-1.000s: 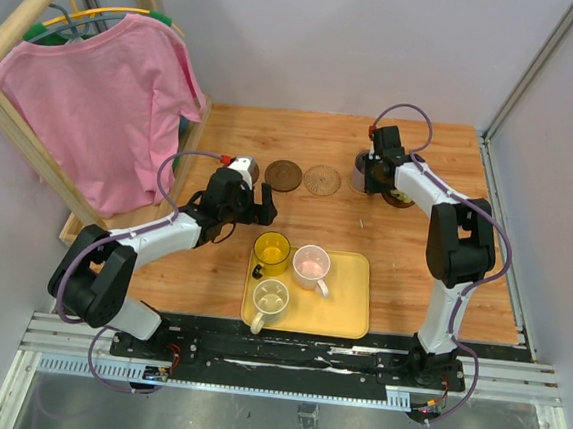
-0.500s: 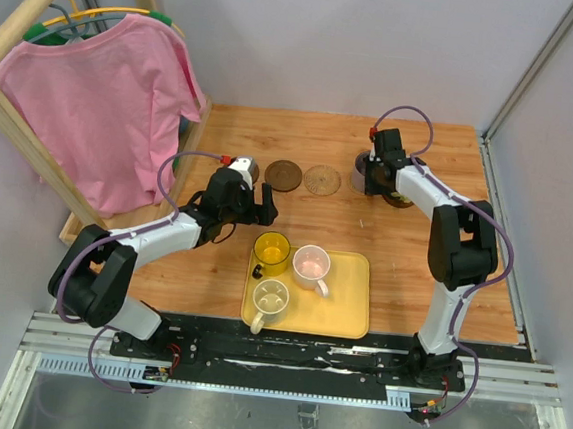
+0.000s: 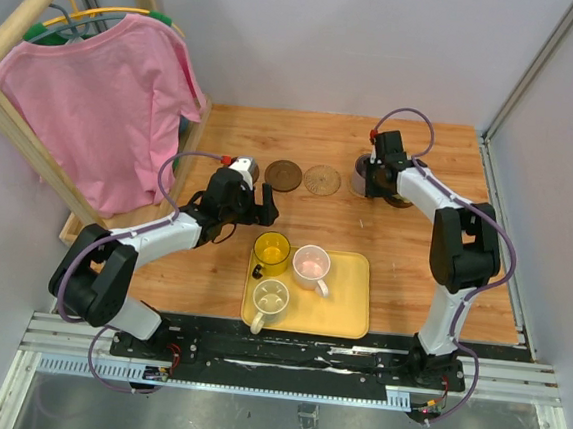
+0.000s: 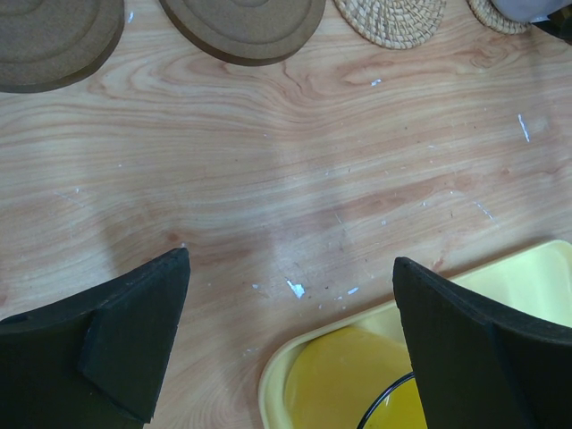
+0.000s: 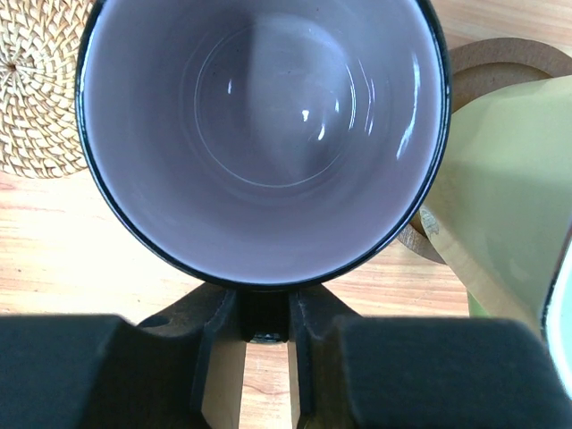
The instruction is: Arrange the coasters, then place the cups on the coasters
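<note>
Your right gripper (image 5: 266,315) pinches the handle of the purple cup (image 5: 264,134), just ahead of its fingers. The green cup (image 5: 500,206) to its right is cut off. Your left gripper (image 4: 290,268) gapes wide.

Woven tan coaster (image 5: 36,80), purple-grey cup (image 5: 259,134) (black rim), yellow tray (image 3: 344,300)

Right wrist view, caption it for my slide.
Right tool gripping the purple-grey cup by its handle, woven coaster on one side, pale green cup and dark coaster on the other.
</note>
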Available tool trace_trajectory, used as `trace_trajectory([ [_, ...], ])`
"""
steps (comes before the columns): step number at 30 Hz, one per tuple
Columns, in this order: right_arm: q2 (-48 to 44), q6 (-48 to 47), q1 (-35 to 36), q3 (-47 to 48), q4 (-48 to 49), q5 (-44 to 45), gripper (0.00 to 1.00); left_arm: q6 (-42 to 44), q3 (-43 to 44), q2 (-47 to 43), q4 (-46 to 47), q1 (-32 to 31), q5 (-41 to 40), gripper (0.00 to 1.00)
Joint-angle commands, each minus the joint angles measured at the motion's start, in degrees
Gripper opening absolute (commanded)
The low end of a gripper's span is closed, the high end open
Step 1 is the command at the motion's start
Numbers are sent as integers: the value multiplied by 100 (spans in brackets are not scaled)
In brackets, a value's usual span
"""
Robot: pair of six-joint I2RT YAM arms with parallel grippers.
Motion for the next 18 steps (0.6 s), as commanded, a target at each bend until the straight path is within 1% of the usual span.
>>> trace_trajectory([
  [1, 22, 20, 92, 107, -446, 35, 26, -23, 74, 28, 201, 46, 33, 100],
  [3, 16, 7, 112, 123, -441, 52, 35, -24, 74, 42, 201, 46, 32, 100],
  [4, 15, -4, 118, 131, -440, 59, 37, -26, 82, 42, 196, 46, 32, 100],
  [8, 7, -20, 144, 153, -444, 64, 41, -31, 109, 58, 199, 46, 56, 100],
  [18, -42, -20, 199, 145, -445, 38, 43, -41, 153, 86, 193, 46, 103, 100],
])
